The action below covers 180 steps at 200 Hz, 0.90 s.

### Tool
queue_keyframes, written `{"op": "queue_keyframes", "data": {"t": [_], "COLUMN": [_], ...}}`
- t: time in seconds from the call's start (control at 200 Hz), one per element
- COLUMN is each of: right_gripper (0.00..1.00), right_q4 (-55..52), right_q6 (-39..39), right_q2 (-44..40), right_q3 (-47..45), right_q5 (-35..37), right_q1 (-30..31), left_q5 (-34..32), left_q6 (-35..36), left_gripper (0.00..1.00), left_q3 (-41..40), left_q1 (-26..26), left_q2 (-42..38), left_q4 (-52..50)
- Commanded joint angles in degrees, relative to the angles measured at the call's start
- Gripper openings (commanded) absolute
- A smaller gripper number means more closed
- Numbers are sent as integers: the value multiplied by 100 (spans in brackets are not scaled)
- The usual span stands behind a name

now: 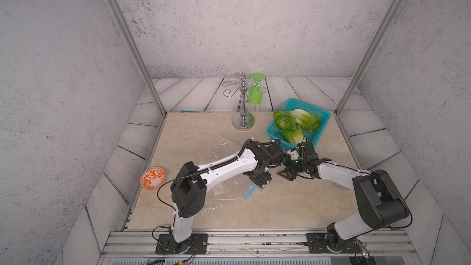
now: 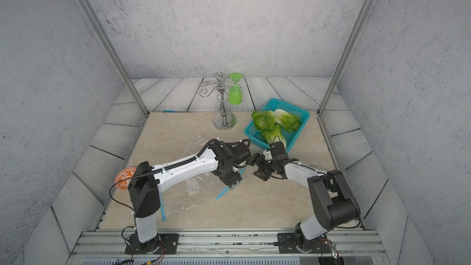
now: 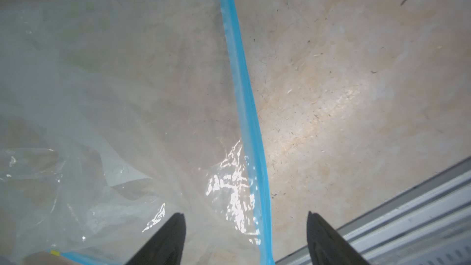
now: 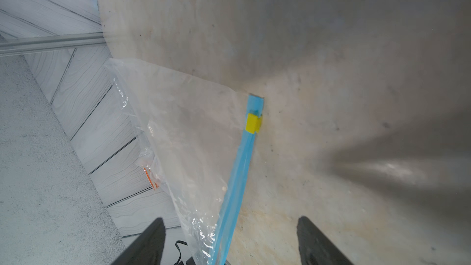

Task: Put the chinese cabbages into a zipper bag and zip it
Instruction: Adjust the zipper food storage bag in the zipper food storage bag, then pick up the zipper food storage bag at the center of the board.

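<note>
Sitting in the teal basket (image 1: pixel 307 105), the chinese cabbages (image 1: pixel 295 123) are just past the right claw (image 4: pixel 230 220). It and the left claw (image 3: pixel 244 214) are spread.

Three chinese cabbages (image 1: pixel 297 123) — white ribbed stems, crinkled green leaves — lie piled inside the teal basket (image 1: pixel 312 107). The clear zipper bag (image 1: pixel 224 149) lies flat near the basket — its blue zip strip (image 3: pixel 243 93) has a yellow slider (image 4: pixel 253 123) near one end.

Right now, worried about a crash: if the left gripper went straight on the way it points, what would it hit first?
Probably the zipper bag: its blue zip strip runs through the gap of the open left gripper, with the table beneath. How far off is hard to tell.
</note>
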Motion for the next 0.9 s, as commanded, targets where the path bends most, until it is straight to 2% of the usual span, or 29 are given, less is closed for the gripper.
{"op": "queue_keyframes", "data": {"t": [0.0,0.305,0.555,0.896], "right_gripper": [81,81,81,81], "right_q4": [-127,-57,4,31], "right_q6": [-97,-103,-114,-143], "right_q2": [-264,-178,-143,-96], "right_q3": [-58,-68,-110,-181], "right_q5": [-142,-280,-286,-300], "right_q1": [-17,-12,-19,-20], "left_q5": [-813,-1276,-900,-850], "left_q6": [232,461,345,371], "left_gripper": [77,68,76,77], "left_q3": [122,-16,279,154], "left_q1": [-72,-76,-134,-194], "left_q2": [171,399,347,687], "left_q4": [-445,-222,-231,-32]}}
